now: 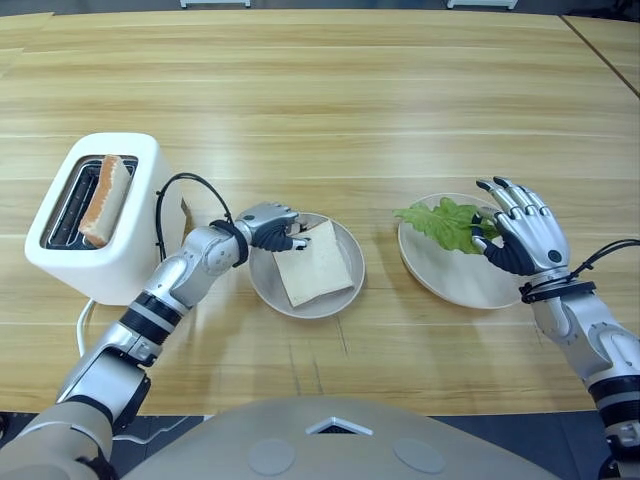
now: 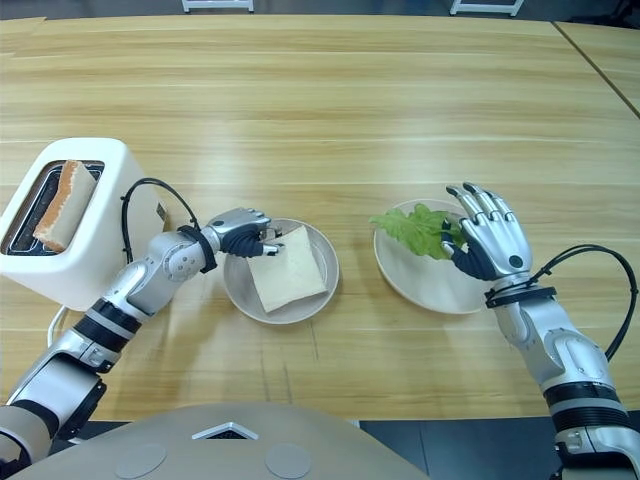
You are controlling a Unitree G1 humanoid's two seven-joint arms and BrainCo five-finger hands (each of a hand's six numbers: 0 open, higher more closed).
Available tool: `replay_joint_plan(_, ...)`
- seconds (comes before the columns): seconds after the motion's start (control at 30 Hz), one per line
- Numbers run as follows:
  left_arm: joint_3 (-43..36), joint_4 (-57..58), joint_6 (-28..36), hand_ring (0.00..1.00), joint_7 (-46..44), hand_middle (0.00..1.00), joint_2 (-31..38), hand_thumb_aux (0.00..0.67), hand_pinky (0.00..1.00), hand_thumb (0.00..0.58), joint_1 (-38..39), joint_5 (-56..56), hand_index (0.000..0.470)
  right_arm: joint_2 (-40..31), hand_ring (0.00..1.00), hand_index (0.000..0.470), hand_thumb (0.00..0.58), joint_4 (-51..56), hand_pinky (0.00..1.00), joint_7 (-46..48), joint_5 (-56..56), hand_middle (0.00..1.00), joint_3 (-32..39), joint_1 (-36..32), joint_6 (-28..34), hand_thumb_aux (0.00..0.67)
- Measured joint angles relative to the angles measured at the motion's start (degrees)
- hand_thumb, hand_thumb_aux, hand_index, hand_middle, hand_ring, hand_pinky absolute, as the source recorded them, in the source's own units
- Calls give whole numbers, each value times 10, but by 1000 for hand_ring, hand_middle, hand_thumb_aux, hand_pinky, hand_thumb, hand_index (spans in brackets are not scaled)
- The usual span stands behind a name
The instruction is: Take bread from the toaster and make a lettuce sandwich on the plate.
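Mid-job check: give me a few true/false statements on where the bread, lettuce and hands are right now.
A bread slice lies on the left plate. True.
The toaster is empty. False: a second slice stands in one slot.
The lettuce lies on the right plate. True.
The lettuce already sits on the bread slice. False: they are on separate plates.
The right hand is at the toaster. False: it is at the lettuce; the left hand holds the bread slice's corner.

It looks like a lab or meeting room: a wide wooden table (image 1: 350, 90), a second table (image 1: 615, 35) beside it at 2 o'clock, a toaster (image 1: 100, 255) at 9.
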Motion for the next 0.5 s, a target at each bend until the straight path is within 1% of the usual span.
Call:
replay_joint_plan(0.07, -14, -3, -22, 0, 35, 0, -5, 670, 0, 580, -10, 37, 470, 6, 0, 470, 580, -26, 0, 8, 7, 0, -3, 3, -1, 670)
replay_joint_plan(0.1, -19, -4, -27, 0, 51, 0, -6, 339, 0, 438, -12, 55, 238, 10, 0, 470, 580, -38, 0, 13, 10, 0, -4, 4, -2, 670)
replay_joint_plan(0.13, -22, -6, -29, 0, 65, 0, -6, 0, 0, 0, -12, 75, 0, 14, 0, 470, 580, -52, 0, 22, 15, 0, -5, 6, -4, 670)
replay_joint_plan(0.2, -20, -15, -18, 0, 79, 0, -5, 0, 0, 0, -13, 97, 0, 21, 0, 470, 580, -74, 0, 36, 22, 0, -5, 12, -8, 670)
replay_joint_plan(0.33, 14, -45, 40, 0, 86, 0, 6, 0, 0, 0, -11, 138, 0, 45, 0, 470, 580, -112, 0, 64, 30, 0, 0, 15, -17, 670)
replay_joint_plan(0.4, 53, -87, 83, 0, 82, 0, 42, 0, 0, 0, -4, 171, 0, 65, 0, 470, 580, -128, 0, 78, 30, 0, 9, 15, -18, 670)
replay_joint_plan(0.5, 103, -155, 113, 0, 74, 0, 88, 0, 0, 0, 21, 205, 0, 86, 0, 470, 580, -146, 0, 97, 27, 0, 24, 9, -18, 670)
